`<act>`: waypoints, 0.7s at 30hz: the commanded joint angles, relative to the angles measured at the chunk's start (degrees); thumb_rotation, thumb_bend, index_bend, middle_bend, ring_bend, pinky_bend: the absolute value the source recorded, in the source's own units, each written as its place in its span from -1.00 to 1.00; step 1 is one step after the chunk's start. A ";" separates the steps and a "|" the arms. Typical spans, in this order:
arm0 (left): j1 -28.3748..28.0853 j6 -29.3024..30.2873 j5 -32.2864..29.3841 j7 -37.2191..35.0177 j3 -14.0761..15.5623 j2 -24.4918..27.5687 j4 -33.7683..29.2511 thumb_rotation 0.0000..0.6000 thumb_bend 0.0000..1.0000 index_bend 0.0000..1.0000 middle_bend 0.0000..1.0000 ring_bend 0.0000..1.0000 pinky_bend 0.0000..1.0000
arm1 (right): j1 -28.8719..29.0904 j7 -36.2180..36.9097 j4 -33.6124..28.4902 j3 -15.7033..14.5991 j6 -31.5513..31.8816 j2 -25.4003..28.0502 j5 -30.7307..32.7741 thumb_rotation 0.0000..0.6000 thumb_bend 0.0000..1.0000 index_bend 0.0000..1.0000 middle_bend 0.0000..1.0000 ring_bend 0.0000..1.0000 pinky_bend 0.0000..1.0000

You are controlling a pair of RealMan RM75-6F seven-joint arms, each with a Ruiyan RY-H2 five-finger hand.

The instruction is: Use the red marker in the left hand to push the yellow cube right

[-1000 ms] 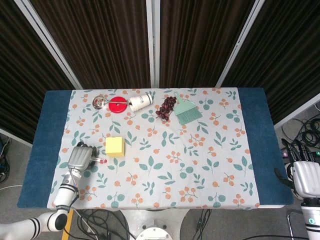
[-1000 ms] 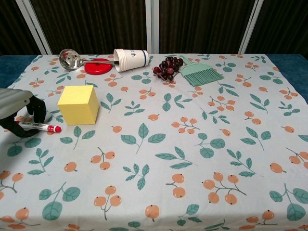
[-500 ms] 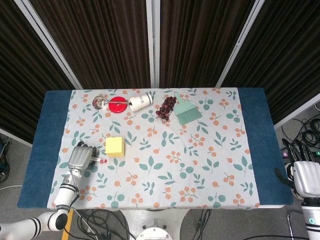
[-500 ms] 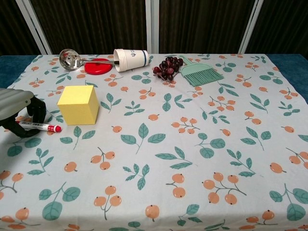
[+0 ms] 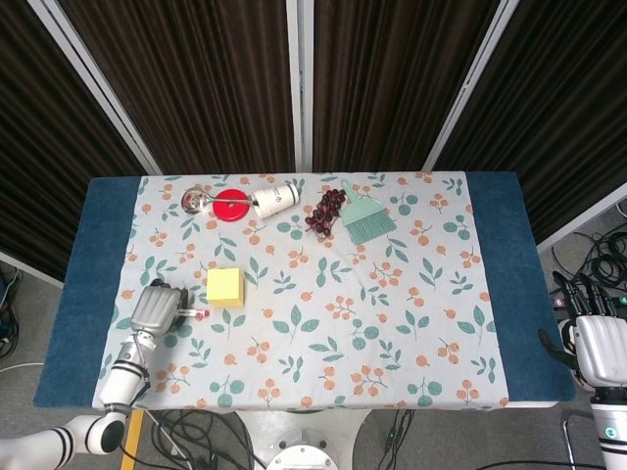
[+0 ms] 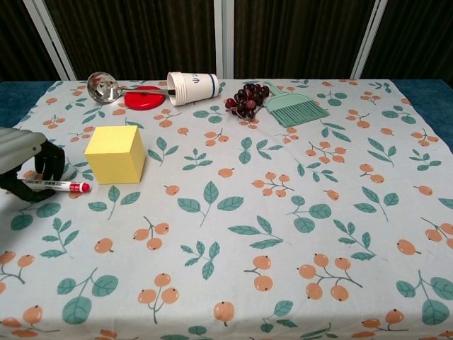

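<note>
The yellow cube [image 5: 225, 287] [image 6: 115, 154] stands on the flowered cloth at the left. My left hand [image 5: 157, 308] [image 6: 25, 166] sits just left of it and grips the red marker [image 6: 58, 186] [image 5: 196, 314]. The marker lies roughly level, its red tip pointing right, a little in front of the cube's left face and apart from it. My right hand [image 5: 600, 350] hangs off the table's right edge, seen only from the back; the chest view does not show it.
At the back left lie a steel ladle [image 6: 105, 86], a red lid [image 6: 143, 98] and a tipped paper cup [image 6: 192, 86]. Dark grapes [image 6: 247, 99] and a green brush [image 6: 296, 108] lie at the back middle. Blue table margins [image 5: 98, 264] flank the cloth.
My left hand with the marker has shifted slightly left and back. The cube has not moved.
</note>
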 commanded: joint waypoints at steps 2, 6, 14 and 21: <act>0.60 1.81 4.84 -5.58 1.38 2.25 1.44 1.00 -0.08 0.28 0.34 -0.04 -0.26 | -0.01 0.09 0.01 0.02 0.04 0.03 -0.01 1.00 -0.59 -0.94 -0.68 -0.99 -0.76; 0.83 3.71 10.42 -13.84 2.86 4.46 3.51 1.00 -0.06 0.30 0.35 -0.03 -0.17 | -0.13 0.19 0.01 -0.06 0.37 0.02 -0.32 1.00 -0.59 -0.94 -0.68 -0.99 -0.76; 0.92 6.10 16.70 -27.14 4.74 5.86 11.28 1.00 -0.06 0.30 0.35 -0.01 -0.09 | -0.28 0.03 -0.30 -0.10 0.84 0.14 -0.70 1.00 -0.59 -0.94 -0.67 -0.99 -0.76; -0.59 3.59 16.90 -31.35 4.11 3.45 18.10 1.00 -0.06 0.30 0.35 -0.01 -0.09 | -0.47 -0.28 -0.63 -0.16 1.30 0.22 -0.98 1.00 -0.59 -0.94 -0.67 -0.99 -0.76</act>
